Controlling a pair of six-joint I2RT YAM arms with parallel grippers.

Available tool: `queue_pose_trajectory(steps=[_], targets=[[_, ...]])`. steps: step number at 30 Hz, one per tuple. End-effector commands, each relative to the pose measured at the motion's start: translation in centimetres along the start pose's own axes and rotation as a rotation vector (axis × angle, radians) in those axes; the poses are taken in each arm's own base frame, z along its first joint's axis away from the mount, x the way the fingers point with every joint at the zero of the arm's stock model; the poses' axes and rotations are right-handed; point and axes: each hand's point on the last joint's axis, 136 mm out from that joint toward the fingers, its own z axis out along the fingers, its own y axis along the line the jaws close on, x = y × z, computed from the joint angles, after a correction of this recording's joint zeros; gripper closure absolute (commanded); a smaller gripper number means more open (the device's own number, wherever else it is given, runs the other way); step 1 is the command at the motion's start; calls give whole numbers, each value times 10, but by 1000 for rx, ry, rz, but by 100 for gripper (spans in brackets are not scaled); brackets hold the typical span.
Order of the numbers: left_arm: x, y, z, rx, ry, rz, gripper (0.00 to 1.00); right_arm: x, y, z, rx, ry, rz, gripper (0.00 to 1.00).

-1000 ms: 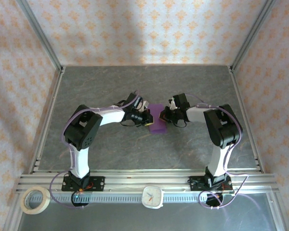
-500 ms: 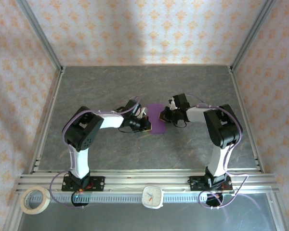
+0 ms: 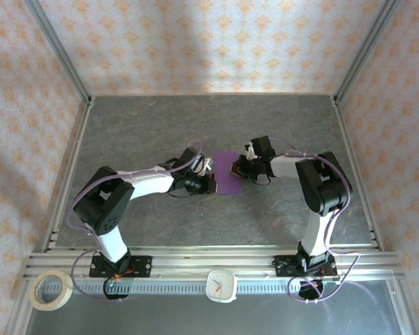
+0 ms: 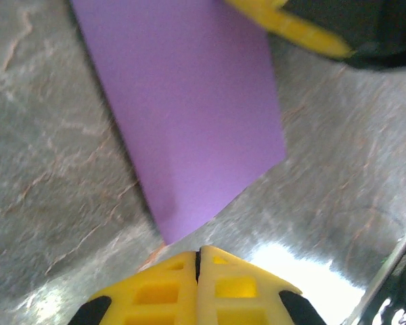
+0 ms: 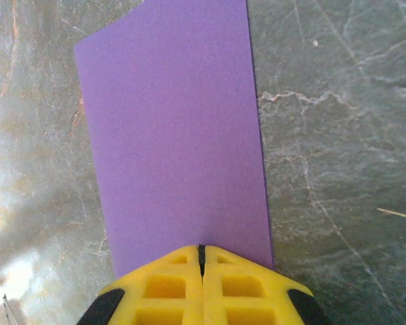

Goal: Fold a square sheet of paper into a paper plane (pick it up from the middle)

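My left tool [image 4: 198,254] is fully closed, the two yellow tips pressed together, and it holds nothing. In the left wrist view, a sharp corner of the square sheet of paper [image 4: 189,115] lies just ahead of these tips, toward 11 o'clock, close but apart from them. My right tool [image 5: 201,249] is also closed completely. In the right wrist view its tips stand over the near edge of the purple sheet [image 5: 176,135], which runs away from them toward 12 o'clock. I cannot tell if they press on the sheet or pinch it.

In the top view, on the metal rail at the near edge, a roll of tape [image 3: 51,290] lies at 7 o'clock and a small white clock [image 3: 222,285] at 6 o'clock. Farther in, the grey worktop [image 3: 146,125] carries the sheet [image 3: 223,162] near its middle, lying flat. Here the sheet looks oblong, longer than wide. My left tool [image 3: 211,183] is at about 8 o'clock of the sheet, and my right tool [image 3: 235,169] is at its 3 o'clock edge. At 12 o'clock, behind the worktop, stands a wall with an orange pattern [image 3: 216,45].
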Motion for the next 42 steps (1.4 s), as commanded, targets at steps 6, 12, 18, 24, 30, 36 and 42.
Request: queue_pose_trajectory(steps=[6,12,18,24,30,36,42], targets=[[-31,-19,24,94,-30,-18,100,46,-79,4,279,108,131,100],[-4,9,38,34,45,-30,100,46,-80,4,279,107,132,100],[37,42,33,-40,105,-29,100,47,-81,3,285,108,132,100],[55,52,21,-69,130,43,100,47,-81,4,283,110,131,100],[29,29,4,-80,39,129,100,46,-80,4,283,110,129,100],[-27,-13,-11,72,-135,62,100,46,-80,4,284,110,128,100],[-64,-19,9,177,-157,-20,100,47,-81,3,284,111,131,100]])
